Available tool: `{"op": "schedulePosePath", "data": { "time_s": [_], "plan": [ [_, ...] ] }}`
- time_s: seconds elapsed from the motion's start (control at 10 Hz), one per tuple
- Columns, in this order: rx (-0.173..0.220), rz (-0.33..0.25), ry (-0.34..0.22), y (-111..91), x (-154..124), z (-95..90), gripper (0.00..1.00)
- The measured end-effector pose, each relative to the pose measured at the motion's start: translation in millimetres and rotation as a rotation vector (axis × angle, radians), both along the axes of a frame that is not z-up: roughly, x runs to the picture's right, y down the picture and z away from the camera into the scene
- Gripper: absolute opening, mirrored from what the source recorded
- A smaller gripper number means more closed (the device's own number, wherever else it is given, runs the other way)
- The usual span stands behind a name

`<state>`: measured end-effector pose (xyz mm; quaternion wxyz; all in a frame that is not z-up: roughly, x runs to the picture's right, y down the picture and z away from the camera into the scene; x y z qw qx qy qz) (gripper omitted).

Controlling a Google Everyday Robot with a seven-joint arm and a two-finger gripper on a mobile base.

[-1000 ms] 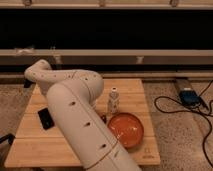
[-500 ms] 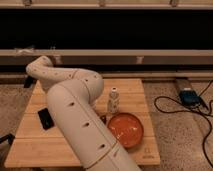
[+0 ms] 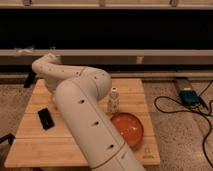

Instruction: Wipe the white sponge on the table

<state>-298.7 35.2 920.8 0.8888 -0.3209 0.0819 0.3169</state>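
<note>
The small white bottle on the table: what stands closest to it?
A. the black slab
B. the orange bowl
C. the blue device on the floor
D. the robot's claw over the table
B: the small white bottle stands just behind the orange bowl, while the claw is farther off, over the table.

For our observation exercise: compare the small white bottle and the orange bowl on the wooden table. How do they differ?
The white bottle is tall, narrow and upright; the orange bowl is low, wide and open-topped. The bowl sits nearer the camera. Both rest on the table, right of the robot arm, whose gripper is over the table, hidden behind the arm.
</note>
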Motion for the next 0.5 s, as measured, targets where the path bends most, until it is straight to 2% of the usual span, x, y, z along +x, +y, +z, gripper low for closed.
{"op": "schedulePosePath", "data": {
  "time_s": [0.3,0.5],
  "plan": [
    [0.019,0.024,-0.085,-10.5,-0.4,-22.1,0.8],
    [0.021,0.023,-0.086,-10.9,-0.2,-22.6,0.8]
  ]
}}
